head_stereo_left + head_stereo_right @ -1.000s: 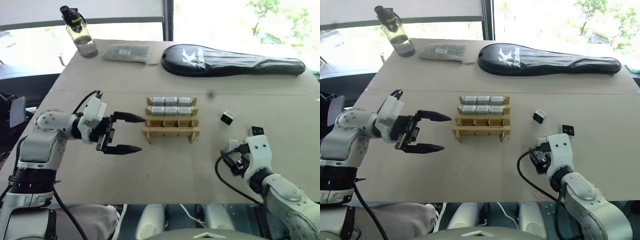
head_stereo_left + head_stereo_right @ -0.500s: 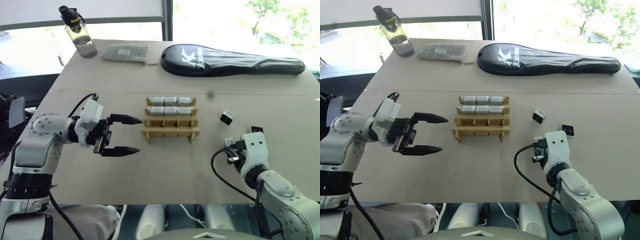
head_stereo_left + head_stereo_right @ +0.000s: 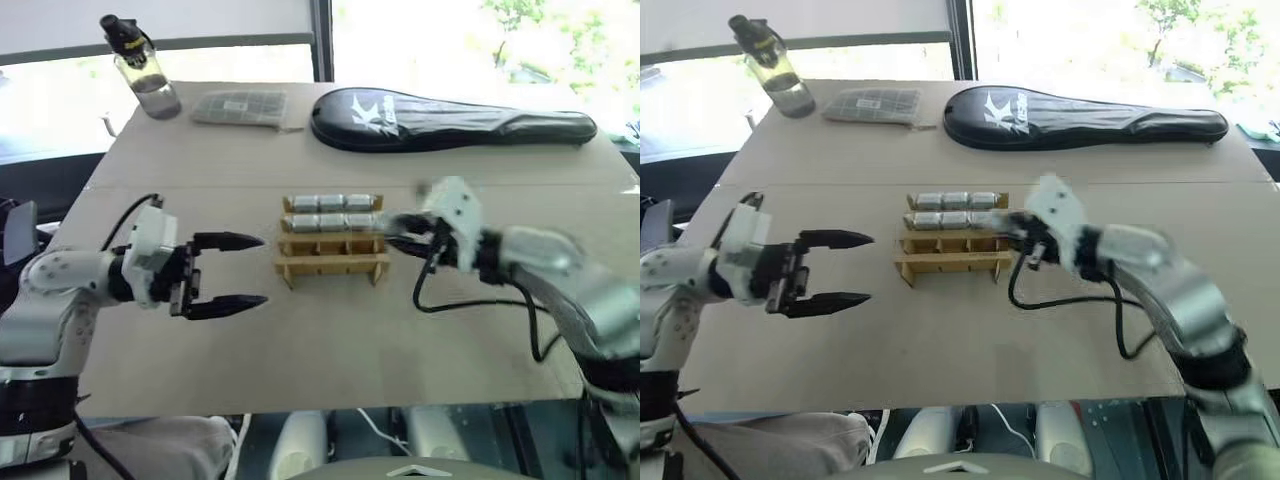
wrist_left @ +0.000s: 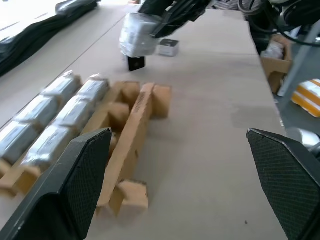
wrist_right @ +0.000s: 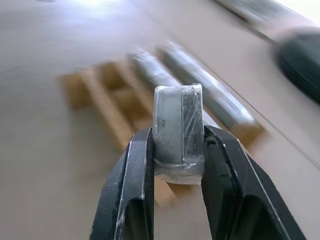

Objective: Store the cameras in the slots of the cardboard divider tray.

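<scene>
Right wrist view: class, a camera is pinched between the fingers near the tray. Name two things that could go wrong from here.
1. The right gripper pinches only the lower part of the wrapped camera, so it might tilt or slip out before reaching a slot.
2. The cardboard divider tray sits loose on the table, with the open left gripper apart from it; a misaligned push could shove it or disturb the stored cameras.

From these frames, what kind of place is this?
Probably an indoor lab or office test bench, not a factory line: a table covered in plain cardboard beside bright windows with trees outside, and everyday clutter at its far edge: a water bottle and a black racket case.
</scene>
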Controlling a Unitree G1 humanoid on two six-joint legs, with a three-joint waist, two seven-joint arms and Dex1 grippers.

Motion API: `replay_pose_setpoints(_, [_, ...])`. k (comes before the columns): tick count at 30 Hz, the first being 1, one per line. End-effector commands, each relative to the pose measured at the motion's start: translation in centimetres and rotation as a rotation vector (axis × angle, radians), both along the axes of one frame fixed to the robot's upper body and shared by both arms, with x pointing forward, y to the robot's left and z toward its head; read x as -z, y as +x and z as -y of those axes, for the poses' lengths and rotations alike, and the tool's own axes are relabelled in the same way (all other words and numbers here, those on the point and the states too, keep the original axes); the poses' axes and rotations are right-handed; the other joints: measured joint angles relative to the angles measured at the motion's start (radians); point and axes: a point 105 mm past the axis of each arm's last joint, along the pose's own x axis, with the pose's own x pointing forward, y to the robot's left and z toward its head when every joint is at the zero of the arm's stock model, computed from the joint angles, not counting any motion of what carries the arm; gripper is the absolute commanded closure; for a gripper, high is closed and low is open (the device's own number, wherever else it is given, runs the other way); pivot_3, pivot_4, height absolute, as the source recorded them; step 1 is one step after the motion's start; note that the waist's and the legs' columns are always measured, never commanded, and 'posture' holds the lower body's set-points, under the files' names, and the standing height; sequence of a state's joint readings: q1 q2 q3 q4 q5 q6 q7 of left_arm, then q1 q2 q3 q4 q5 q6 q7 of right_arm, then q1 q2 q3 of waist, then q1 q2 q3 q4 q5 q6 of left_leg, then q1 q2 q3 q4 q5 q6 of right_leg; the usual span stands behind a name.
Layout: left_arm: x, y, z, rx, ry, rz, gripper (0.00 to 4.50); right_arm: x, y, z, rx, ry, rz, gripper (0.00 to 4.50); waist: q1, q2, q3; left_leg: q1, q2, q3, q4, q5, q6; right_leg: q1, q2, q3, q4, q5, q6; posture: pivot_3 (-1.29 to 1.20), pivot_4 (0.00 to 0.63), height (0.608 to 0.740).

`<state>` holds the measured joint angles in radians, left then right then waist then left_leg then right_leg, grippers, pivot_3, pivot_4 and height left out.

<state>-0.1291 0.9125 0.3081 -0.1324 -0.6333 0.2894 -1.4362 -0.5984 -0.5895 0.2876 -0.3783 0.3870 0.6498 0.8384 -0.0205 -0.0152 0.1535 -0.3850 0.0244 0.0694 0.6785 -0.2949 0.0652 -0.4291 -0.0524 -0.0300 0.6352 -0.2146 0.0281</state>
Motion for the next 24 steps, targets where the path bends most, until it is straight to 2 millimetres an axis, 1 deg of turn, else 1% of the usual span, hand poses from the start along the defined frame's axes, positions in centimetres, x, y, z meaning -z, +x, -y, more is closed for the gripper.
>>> replay_pose_setpoints(1, [-1.3,-0.8,-1.2,-0.06,0.003,0.052,0.0,-0.4,1.7,-3.1,-0.241,-0.056,0.086,3.76,-0.005,0.0,0.001,0.0,0.0,0.001,0.0,0.001,-0.001,-0.001,0.0,0.001,0.001,0.0,0.0,0.0,0.15,0.74])
replay_pose_setpoints(4, [-1.1,-1.4,-2.1,-0.115,0.002,0.052,0.0,-0.1,3.1,-5.3,-0.369,-0.109,0.119,3.76,-0.007,-0.001,0.001,-0.002,-0.001,0.002,0.001,0.002,-0.004,-0.003,-0.001,0.002,0.002,0.0,0.0,0.0,0.15,0.74])
replay_pose_setpoints(7, [-1.1,-2.0,-2.6,-0.153,0.005,0.051,0.0,0.1,4.5,-7.1,-0.425,-0.152,0.131,3.76,-0.006,-0.001,0.001,-0.003,-0.001,0.002,0.001,0.002,-0.004,-0.003,-0.003,0.001,0.002,0.0,0.0,0.0,0.15,0.74])
replay_pose_setpoints(9, [-1.3,-2.2,-2.9,-0.174,0.007,0.054,0.0,-0.2,5.0,-8.1,-0.442,-0.159,0.138,3.76,-0.004,-0.001,0.001,-0.004,-0.002,0.001,0.001,0.002,-0.005,-0.004,-0.005,-0.001,0.002,0.0,0.0,0.0,0.15,0.74])
replay_pose_setpoints(11, [-1.3,-2.5,-3.1,-0.193,0.008,0.055,0.0,-0.1,5.1,-8.8,-0.468,-0.177,0.117,3.76,-0.001,-0.001,0.001,-0.006,-0.003,0.001,0.002,0.003,-0.005,-0.005,-0.008,-0.003,0.002,0.0,0.0,0.0,0.15,0.74])
replay_pose_setpoints(15, [-1.2,-2.9,-3.1,-0.208,0.0,0.052,0.0,0.4,5.3,-9.3,-0.489,-0.209,0.107,3.76,0.0,-0.001,0.001,-0.006,-0.003,0.0,0.002,0.003,-0.005,-0.005,-0.013,-0.005,0.002,0.0,0.0,0.0,0.15,0.74])
replay_pose_setpoints(18, [-1.3,-2.9,-3.5,-0.24,-0.013,0.051,0.0,0.9,5.4,-9.5,-0.495,-0.218,0.076,3.76,-0.003,-0.001,0.001,-0.006,-0.004,-0.001,0.002,0.003,-0.006,-0.004,-0.014,-0.006,0.003,0.0,0.0,0.0,0.15,0.74])
replay_pose_setpoints(24, [-1.3,-3.0,-3.9,-0.259,-0.014,0.05,0.0,1.7,5.8,-9.8,-0.473,-0.211,0.049,3.76,-0.02,-0.001,0.002,-0.006,-0.004,-0.004,0.002,0.004,-0.009,-0.004,-0.015,-0.008,0.005,0.0,0.0,0.0,0.15,0.74])
